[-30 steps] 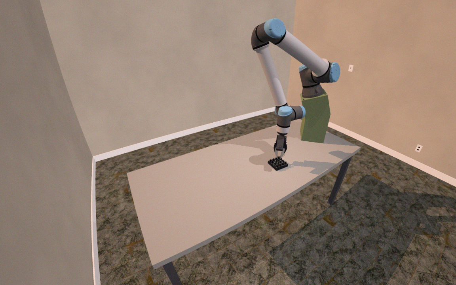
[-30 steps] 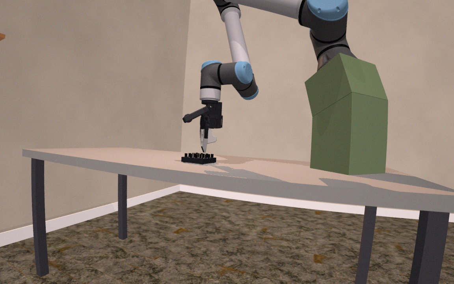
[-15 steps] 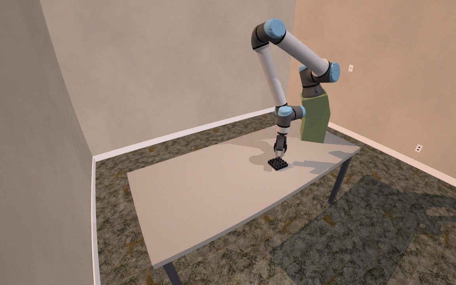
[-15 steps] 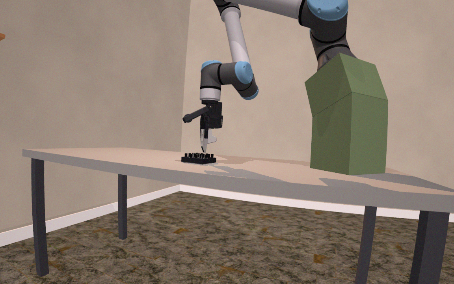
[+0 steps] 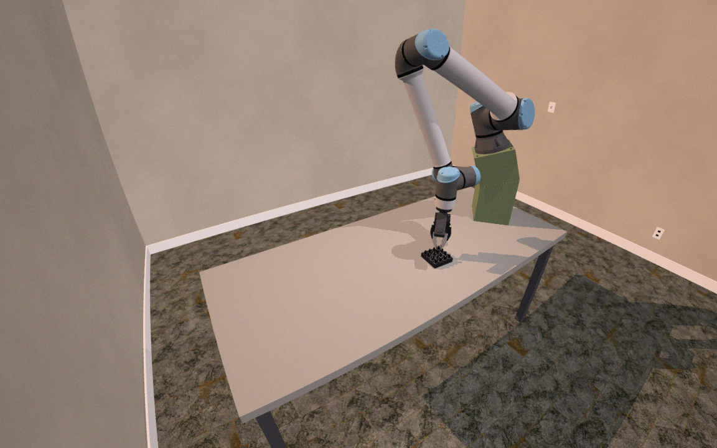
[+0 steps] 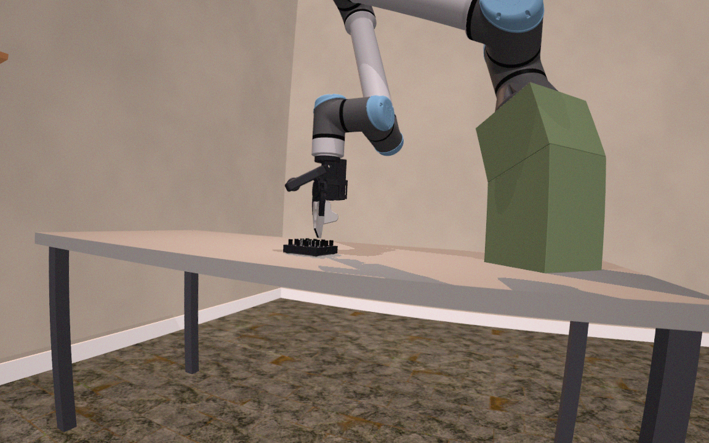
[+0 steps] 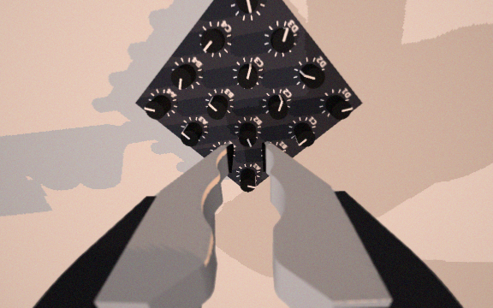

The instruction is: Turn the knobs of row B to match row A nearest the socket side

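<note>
The black knob box (image 5: 435, 264) (image 6: 310, 251) (image 7: 246, 44) lies on the table, a corner towards my gripper in the wrist view. My gripper (image 5: 438, 246) (image 6: 317, 237) (image 7: 247, 145) is open by a narrow gap, empty, with its tips just above the knobs. In the wrist view knob A1 (image 7: 247, 179) points right and slightly down, A3 (image 7: 192, 133) and B3 (image 7: 217, 106) up-left, A4 (image 7: 158, 107) left, B2 (image 7: 247, 133) down and slightly right, B4 (image 7: 183, 77) down. The fingers hide knobs A2 and B1. The socket is not visible.
Knobs C1 (image 7: 303, 134), C2 (image 7: 277, 107) and D1 (image 7: 339, 107) stand near row B on the same box. The table (image 5: 316, 312) (image 6: 181, 247) carries the box. The green robot pedestal (image 5: 495, 191) (image 6: 572, 209) stands at the table's far end in the top view.
</note>
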`<state>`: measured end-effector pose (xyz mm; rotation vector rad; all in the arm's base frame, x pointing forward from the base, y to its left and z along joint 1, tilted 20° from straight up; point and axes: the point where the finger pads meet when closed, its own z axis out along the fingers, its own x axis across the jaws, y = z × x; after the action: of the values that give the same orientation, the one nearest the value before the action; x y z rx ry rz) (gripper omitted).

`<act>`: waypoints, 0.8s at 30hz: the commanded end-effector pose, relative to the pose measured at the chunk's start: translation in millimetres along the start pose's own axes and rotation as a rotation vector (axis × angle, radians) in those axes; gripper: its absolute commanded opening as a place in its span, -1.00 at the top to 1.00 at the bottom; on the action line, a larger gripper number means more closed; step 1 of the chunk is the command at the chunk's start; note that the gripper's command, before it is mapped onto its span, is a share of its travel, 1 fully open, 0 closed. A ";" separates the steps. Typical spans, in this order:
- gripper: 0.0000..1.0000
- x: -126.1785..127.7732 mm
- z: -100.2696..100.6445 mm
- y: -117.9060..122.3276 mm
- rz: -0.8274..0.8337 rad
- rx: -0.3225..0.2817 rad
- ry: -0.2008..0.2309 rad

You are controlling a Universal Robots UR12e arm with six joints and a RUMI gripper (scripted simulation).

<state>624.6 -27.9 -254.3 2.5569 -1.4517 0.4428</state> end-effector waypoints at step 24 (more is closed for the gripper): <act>0.78 0.1 -0.4 -4.6 0.000 0.001 0.000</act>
<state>628.3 -25.6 -254.3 2.5569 -1.4517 0.4428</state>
